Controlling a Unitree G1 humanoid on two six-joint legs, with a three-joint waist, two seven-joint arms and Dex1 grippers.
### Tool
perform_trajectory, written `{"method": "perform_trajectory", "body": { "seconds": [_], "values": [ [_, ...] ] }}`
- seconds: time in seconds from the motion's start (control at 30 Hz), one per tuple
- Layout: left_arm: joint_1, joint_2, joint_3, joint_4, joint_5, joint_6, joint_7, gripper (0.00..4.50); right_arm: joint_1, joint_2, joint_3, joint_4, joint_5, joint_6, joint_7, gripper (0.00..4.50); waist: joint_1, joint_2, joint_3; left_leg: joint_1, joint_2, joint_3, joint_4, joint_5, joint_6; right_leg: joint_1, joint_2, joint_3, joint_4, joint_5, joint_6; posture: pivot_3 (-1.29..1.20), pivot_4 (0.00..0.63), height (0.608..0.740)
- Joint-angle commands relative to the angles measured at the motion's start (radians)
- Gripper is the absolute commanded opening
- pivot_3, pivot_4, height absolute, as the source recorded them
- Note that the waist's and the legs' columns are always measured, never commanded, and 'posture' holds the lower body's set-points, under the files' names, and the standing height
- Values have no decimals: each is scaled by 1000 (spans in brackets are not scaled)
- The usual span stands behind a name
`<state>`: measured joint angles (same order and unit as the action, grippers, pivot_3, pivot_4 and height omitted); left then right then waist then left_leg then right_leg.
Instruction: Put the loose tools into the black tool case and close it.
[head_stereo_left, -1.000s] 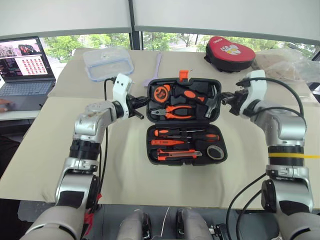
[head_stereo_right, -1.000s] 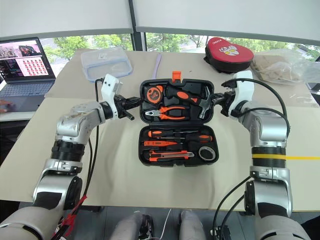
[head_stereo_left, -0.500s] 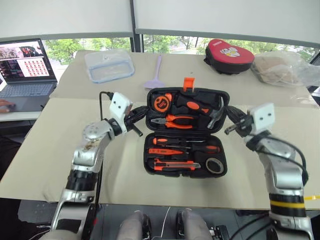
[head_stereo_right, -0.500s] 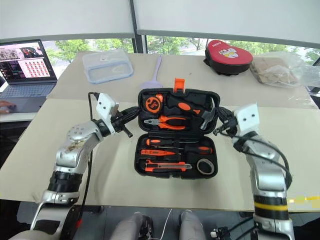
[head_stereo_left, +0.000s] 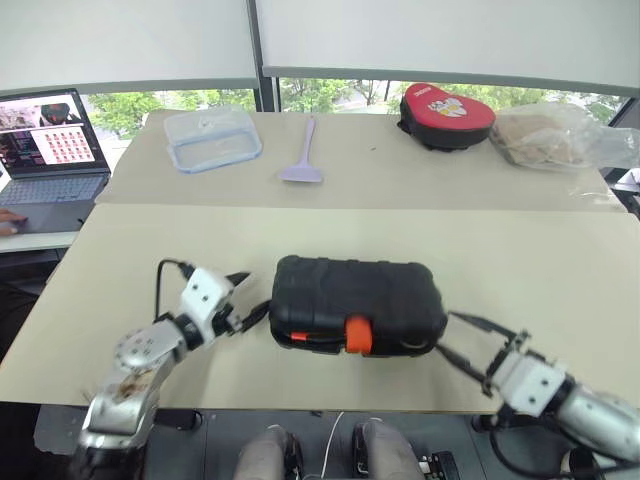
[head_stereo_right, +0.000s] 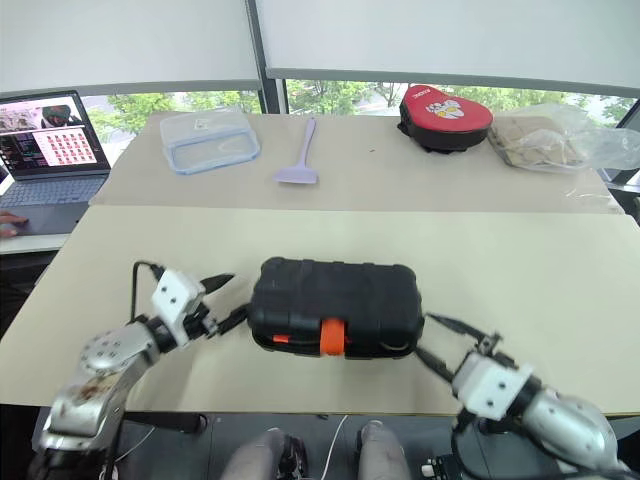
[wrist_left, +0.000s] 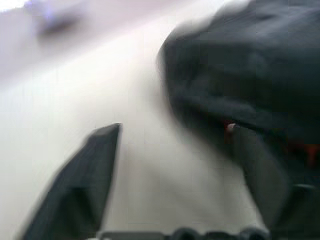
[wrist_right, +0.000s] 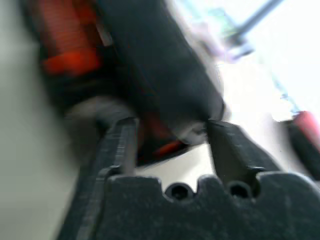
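Both grippers have their fingers spread apart and hold nothing: the left gripper (head_stereo_left: 250, 305) sits just beside the left end of the black tool case (head_stereo_left: 355, 300), the right gripper (head_stereo_left: 462, 345) just beside its near right corner. The case lies closed near the front middle of the table (head_stereo_left: 520, 270), so the loose tools appear packed away, though a thin gap along its near edge suggests the orange latch (head_stereo_left: 358, 335) may not yet be fastened. Each forearm reaches in low from the near edge, angled inward toward the case.
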<state>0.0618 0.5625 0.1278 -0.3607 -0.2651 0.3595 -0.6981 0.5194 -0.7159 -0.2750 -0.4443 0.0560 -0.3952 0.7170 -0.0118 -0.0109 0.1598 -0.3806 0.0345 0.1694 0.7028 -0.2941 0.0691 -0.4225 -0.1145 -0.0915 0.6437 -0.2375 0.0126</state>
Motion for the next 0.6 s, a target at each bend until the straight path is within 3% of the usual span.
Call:
{"method": "perform_trajectory", "body": {
  "seconds": [0.03, 0.17, 0.27, 0.3, 0.33, 0.4, 0.43, 0.53, 0.6],
  "values": [
    [11, 92, 95, -35, -86, 65, -75, 4500, 137, -75, -94, -99, 133, 36, 134, 3673, 8, 0, 0, 0, 0, 0, 0, -2, -3, 0, -1, 0, 0, 0, 0, 0, 150, 731],
    [-98, 298, 65, 171, -115, 44, -353, 4500, 164, -158, -65, -108, 204, 142, 233, 3673, 22, -4, -2, 4, 0, -3, 0, -2, -3, 0, -7, -3, -1, 0, -2, 0, 150, 731],
    [-320, 292, -43, 373, -36, -50, -384, 4500, 77, -179, 5, -85, 196, 174, 256, 2979, 32, -4, -3, 2, 0, -3, 1, -2, -4, -1, -7, -6, -2, -2, -10, 0, 150, 731],
    [-388, 275, -74, 429, -15, -75, -392, 3986, 55, -184, 24, -82, 194, 191, 264, 2608, 36, -4, -3, 2, -1, -3, 0, -2, -4, -1, -7, -6, -2, -1, -11, 0, 150, 731],
    [-455, 251, -105, 486, 8, -99, -399, 3821, 28, -189, 46, -75, 185, 198, 273, 2290, 40, -4, -3, 2, -2, -3, 1, -2, -3, -1, -7, -6, -2, 2, -11, 0, 150, 731],
    [-585, 194, -173, 603, 64, -162, -405, 3076, -31, -200, 97, -58, 162, 212, 292, 1636, 46, -4, -3, -2, -3, -2, 1, -2, 0, 1, -5, -6, -2, 7, -11, 0, 150, 731],
    [-643, 163, -204, 662, 92, -197, -408, 2765, -65, -203, 123, -46, 151, 219, 299, 1307, 48, -5, -3, -4, -3, -2, 3, 3, 9, 0, -2, -6, -2, 8, -10, 0, 150, 731],
    [-768, 79, -278, 815, 159, -330, -430, 1702, -167, -202, 199, -5, 125, 251, 311, 235, 45, -6, -2, -10, -2, -1, 11, 3, 10, -1, 2, -7, -2, 8, -9, 0, 150, 731],
    [-826, 30, -321, 901, 203, -410, -432, 1086, -239, -195, 239, 34, 119, 262, 324, 0, 38, -8, -1, -10, -3, -1, 11, 3, 10, -1, 2, -7, -2, 8, -8, 0, 150, 731]
  ]
}}
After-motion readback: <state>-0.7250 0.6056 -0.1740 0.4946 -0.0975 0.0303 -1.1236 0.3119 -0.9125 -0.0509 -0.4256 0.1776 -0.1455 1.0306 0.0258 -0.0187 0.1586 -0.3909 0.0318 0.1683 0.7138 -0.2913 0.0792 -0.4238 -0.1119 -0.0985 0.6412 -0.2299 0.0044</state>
